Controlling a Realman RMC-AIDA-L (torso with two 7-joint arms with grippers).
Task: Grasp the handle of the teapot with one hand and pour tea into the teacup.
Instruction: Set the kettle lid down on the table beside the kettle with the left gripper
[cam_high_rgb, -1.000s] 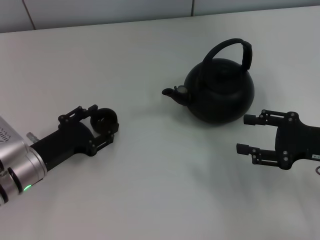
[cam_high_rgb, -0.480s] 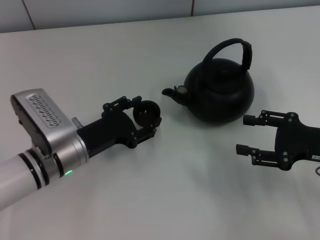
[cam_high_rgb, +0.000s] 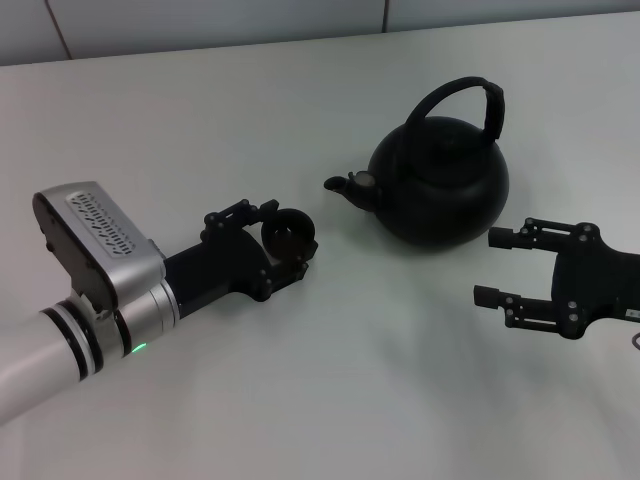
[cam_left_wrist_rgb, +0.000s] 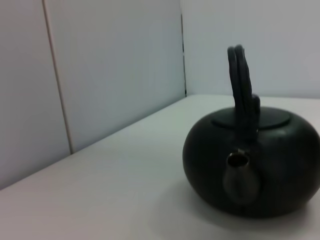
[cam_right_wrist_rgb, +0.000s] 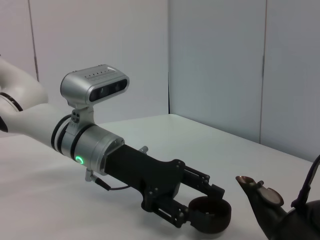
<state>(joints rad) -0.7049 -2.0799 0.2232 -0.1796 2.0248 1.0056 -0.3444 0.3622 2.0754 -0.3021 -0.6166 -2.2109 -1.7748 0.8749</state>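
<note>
A plain white table (cam_high_rgb: 330, 400) fills the head view from 6 o'clock almost to 12 o'clock, its surface matte and unmarked. A pale panelled wall (cam_high_rgb: 200, 20) runs along the table's far edge at 12 o'clock, with one vertical seam visible toward 11 o'clock and another toward 1 o'clock. The wrist views show the same grey-white wall panels (cam_right_wrist_rgb: 215, 65) rising upright from the tabletop and meeting at a corner (cam_left_wrist_rgb: 183, 47), each panel joint a thin dark vertical line.
</note>
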